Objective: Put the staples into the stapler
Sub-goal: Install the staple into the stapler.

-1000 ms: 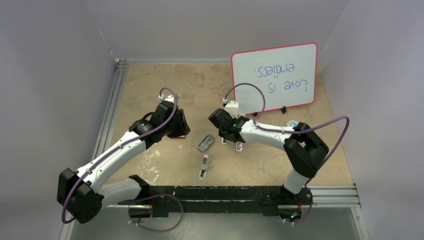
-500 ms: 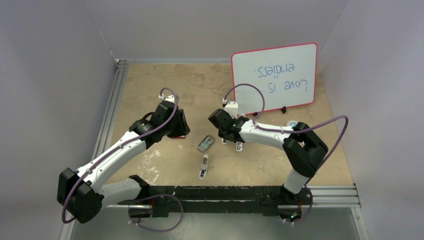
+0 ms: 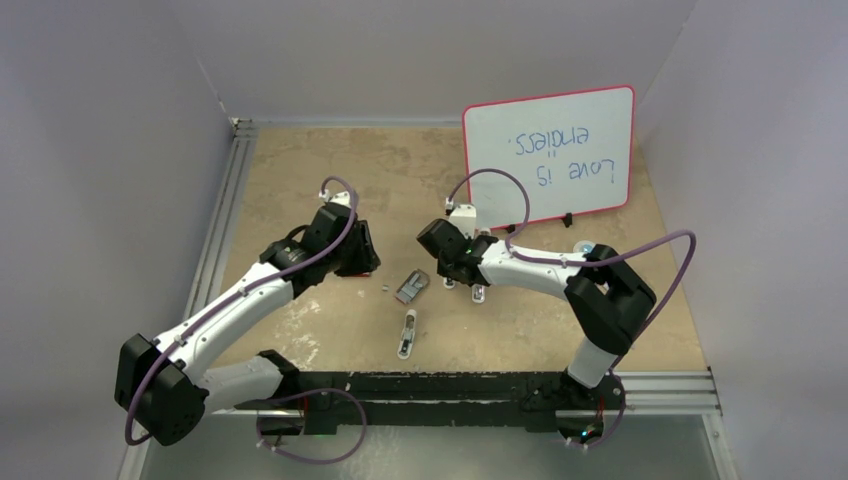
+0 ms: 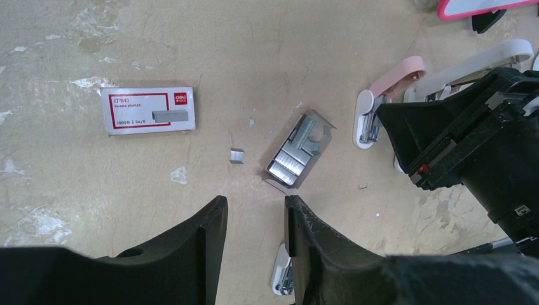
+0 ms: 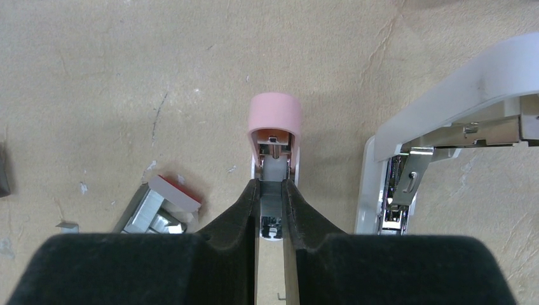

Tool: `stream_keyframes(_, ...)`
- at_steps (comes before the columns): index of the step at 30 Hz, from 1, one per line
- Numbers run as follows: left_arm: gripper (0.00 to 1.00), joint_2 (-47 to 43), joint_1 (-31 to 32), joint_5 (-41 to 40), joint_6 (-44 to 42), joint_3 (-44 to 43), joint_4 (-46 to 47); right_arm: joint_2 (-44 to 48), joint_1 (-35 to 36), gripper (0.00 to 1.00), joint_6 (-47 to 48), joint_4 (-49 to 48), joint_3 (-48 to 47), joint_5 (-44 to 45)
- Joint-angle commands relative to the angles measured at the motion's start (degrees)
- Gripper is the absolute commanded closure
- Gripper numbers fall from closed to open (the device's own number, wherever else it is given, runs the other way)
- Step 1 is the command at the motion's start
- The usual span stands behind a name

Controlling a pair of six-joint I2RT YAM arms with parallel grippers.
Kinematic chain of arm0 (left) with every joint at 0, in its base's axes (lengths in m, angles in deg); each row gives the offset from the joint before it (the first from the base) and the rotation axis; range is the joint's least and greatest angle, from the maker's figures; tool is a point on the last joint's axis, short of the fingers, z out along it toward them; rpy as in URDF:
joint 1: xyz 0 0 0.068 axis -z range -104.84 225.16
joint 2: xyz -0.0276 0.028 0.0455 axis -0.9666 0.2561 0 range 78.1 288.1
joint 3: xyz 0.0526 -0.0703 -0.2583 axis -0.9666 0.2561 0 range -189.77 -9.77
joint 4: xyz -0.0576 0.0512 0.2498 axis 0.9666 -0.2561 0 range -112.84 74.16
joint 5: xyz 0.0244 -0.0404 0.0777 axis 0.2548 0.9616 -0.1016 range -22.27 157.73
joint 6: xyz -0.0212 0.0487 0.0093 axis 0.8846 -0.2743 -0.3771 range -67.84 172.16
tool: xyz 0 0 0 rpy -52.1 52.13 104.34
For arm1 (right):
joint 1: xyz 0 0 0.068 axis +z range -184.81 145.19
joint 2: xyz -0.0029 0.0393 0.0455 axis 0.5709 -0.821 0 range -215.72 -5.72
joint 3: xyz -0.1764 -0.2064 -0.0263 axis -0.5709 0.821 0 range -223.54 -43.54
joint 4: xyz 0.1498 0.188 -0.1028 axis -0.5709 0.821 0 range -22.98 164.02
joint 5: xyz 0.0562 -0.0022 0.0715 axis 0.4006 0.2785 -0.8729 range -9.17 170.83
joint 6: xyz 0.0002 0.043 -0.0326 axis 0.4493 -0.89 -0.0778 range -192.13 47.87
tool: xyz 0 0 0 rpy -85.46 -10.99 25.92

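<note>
The right fingers (image 5: 236, 215) are closed on a grey strip of staples at the lower part of the pink stapler (image 5: 274, 115), which lies opened out just beside a white stapler (image 5: 438, 82). More staples (image 4: 292, 160) sit in their grey tray (image 4: 318, 126) on the tabletop (image 4: 159, 38), between the two arms and near the pink stapler. The left fingers (image 4: 206, 235) stand open above the tabletop, holding nothing. The staple box (image 4: 147, 110) lies apart from the tray.

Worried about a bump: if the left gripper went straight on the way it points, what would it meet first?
Likely the bare table, just short of the tray of staples and a loose staple strip. The open left gripper holds nothing. Depth is unclear from this view.
</note>
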Motion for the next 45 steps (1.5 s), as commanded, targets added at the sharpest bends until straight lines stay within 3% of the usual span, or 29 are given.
stream_keyframes(1, 0.62, -0.05, -0.56, 0.33, -0.89, -0.10, 2.34, -0.37, -0.05, 0.88, -0.77, 0.00, 0.65, 0.94)
stream_keyframes(24, 0.63, -0.09, -0.66, 0.42, -0.89, -0.06, 2.43, 3.44, -0.10, 0.89, -2.74, 0.51, 0.71, 0.85)
stream_keyframes(45, 0.63, 0.09, -0.75, 0.07, -0.89, 0.16, 2.47, -0.04, -0.09, 0.89, -2.10, -1.33, 2.01, -1.46)
